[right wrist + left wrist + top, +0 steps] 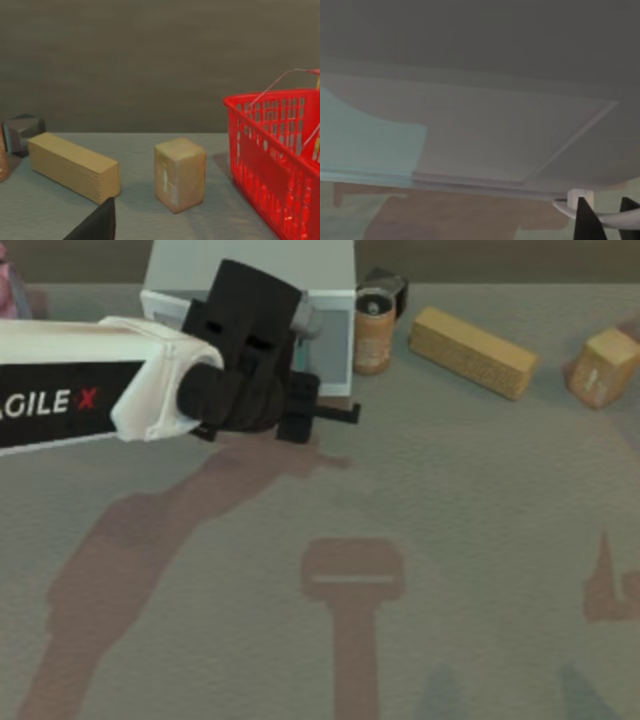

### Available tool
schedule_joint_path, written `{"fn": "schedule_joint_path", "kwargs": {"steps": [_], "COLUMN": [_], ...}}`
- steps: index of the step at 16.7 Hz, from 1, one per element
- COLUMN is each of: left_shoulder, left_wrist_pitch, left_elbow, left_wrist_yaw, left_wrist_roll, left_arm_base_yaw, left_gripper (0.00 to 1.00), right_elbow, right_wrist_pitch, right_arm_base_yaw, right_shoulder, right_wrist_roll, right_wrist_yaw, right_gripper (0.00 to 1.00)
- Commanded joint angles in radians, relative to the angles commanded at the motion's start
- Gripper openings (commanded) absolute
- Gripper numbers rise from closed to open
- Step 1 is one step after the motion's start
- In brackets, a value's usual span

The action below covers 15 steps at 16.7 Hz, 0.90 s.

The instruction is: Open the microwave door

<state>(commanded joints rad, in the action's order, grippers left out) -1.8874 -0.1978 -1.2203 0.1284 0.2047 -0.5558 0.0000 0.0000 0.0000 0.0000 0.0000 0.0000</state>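
Observation:
The white-silver microwave (pixel 250 265) stands at the table's back, left of centre, partly covered by my left arm. In the left wrist view the microwave door (pixel 485 135) fills the picture as a flat grey panel, with pale teal showing at one side. Its white bar handle (pixel 581 196) runs between the dark fingertips (pixel 587 222) of my left gripper (pixel 609 217), which is open. From above, the left gripper (pixel 325 412) sits right at the microwave's front. My right gripper (pixel 102 225) is parked off to the right, out of the top view.
A brown can (pixel 373 335) stands right beside the microwave, with a dark object (pixel 388 288) behind it. Further right lie a long wooden block (pixel 470 352) and a smaller block (pixel 600 365). A red basket (pixel 275 160) shows in the right wrist view.

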Motion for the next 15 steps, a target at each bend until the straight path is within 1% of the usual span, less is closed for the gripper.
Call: {"fn": "schedule_joint_path", "kwargs": {"steps": [6,15], "left_shoulder": [0.028,0.029], "left_wrist_pitch": [0.015,0.016], "left_elbow": [0.039,0.042], "left_wrist_yaw": [-0.029,-0.031], "left_wrist_roll": [-0.048,-0.052], "left_arm_base_yaw": [0.021,0.022], "left_gripper": [0.00,0.00], "right_elbow": [0.000,0.000], "right_wrist_pitch": [0.000,0.000], "right_arm_base_yaw": [0.000,0.000], "right_shoulder": [0.000,0.000], "right_wrist_roll": [0.000,0.000], "right_wrist_yaw": [0.000,0.000], "right_gripper": [1.00,1.00]}}
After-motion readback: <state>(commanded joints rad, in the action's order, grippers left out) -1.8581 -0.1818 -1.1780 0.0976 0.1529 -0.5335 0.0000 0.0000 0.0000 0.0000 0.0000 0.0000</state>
